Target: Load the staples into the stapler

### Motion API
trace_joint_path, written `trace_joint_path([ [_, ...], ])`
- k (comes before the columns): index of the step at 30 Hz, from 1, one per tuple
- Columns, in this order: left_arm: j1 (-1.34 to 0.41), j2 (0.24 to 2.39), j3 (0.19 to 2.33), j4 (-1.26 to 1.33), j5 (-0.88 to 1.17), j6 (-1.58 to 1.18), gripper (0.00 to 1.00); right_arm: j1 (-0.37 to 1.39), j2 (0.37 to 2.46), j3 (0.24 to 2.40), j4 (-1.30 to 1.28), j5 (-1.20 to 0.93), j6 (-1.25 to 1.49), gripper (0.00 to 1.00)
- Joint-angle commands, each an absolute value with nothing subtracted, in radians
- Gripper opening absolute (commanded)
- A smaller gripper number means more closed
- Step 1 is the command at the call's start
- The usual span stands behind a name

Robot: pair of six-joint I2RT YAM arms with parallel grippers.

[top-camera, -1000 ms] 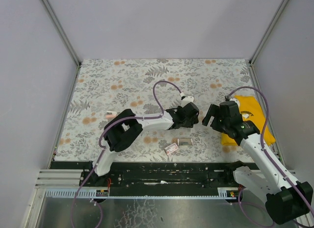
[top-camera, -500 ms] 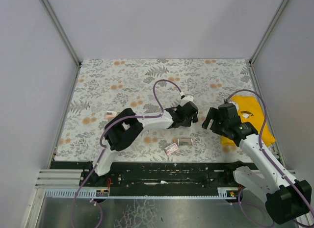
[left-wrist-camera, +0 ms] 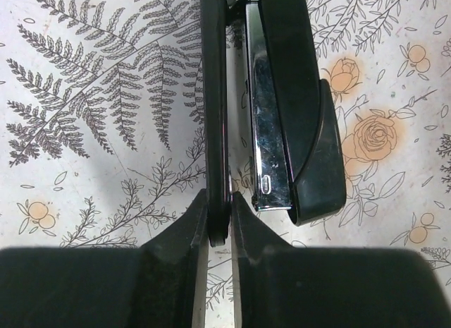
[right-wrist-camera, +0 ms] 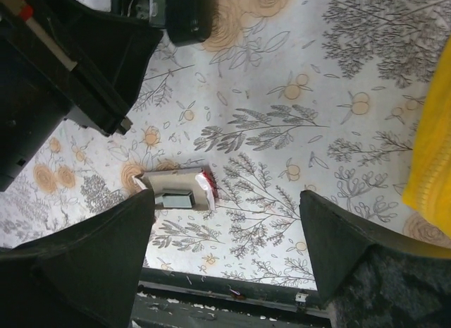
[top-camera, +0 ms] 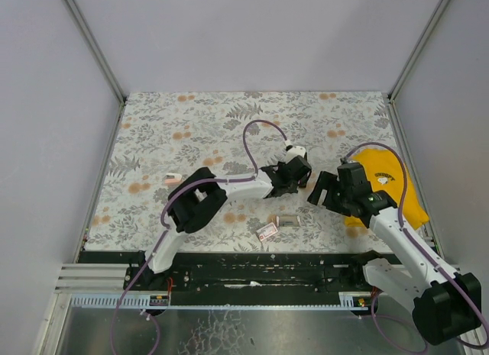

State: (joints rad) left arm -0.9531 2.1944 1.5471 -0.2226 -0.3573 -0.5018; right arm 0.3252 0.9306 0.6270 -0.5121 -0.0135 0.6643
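Observation:
The black stapler point(left-wrist-camera: 282, 95) lies open on the floral table, its two long arms side by side. The thin black arm point(left-wrist-camera: 215, 95) runs between my left fingers; the other arm shows its chrome magazine point(left-wrist-camera: 264, 130). My left gripper point(left-wrist-camera: 218, 219) is shut on the thin arm; it shows in the top view point(top-camera: 296, 174). My right gripper point(top-camera: 321, 192) is open and empty, hovering just right of the stapler. Between its fingers point(right-wrist-camera: 91, 264) I see a small open staple box point(right-wrist-camera: 176, 189) on the table, also in the top view point(top-camera: 286, 220).
A yellow cloth point(top-camera: 391, 183) lies at the right under my right arm and shows in the right wrist view point(right-wrist-camera: 433, 144). A small pink-and-white card point(top-camera: 267, 231) lies near the front edge. Another small pink item point(top-camera: 173, 178) lies at the left. The table's front rail point(right-wrist-camera: 232, 300) is close.
My right gripper has moved left and toward the near edge, closer to the stapler and the staple box. My left gripper with the stapler has shifted slightly away.

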Motion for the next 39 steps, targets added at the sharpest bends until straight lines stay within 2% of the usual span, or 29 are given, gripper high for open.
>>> trace_joint_path([
  [1, -0.943, 2.162, 1.528, -0.19, -0.379, -0.507, 0.0, 0.322, 0.945, 0.642, -0.457, -0.123, 0.579, 0.9],
  [5, -0.913, 2.046, 1.448, -0.186, -0.274, -0.556, 0.0, 0.322, 0.988, 0.669, -0.433, -0.21, 0.51, 0.9],
  [9, -0.837, 1.948, 1.351, -0.219, -0.021, -0.616, 0.0, 0.341, 1.064, 0.725, -0.438, -0.211, 0.457, 0.89],
  [12, -0.774, 1.89, 1.264, -0.23, 0.157, -0.633, 0.0, 0.4, 1.108, 0.762, -0.434, -0.151, 0.43, 0.89],
  [23, -0.672, 1.776, 1.136, -0.301, 0.488, -0.593, 0.0, 0.725, 1.258, 0.924, -0.383, 0.144, 0.436, 0.88],
  [28, -0.665, 1.763, 1.126, -0.315, 0.524, -0.584, 0.0, 0.814, 1.34, 0.987, -0.378, 0.257, 0.452, 0.87],
  [39, -0.663, 1.758, 1.101, -0.291, 0.548, -0.604, 0.0, 0.915, 1.469, 1.039, -0.418, 0.445, 0.5, 0.74],
])
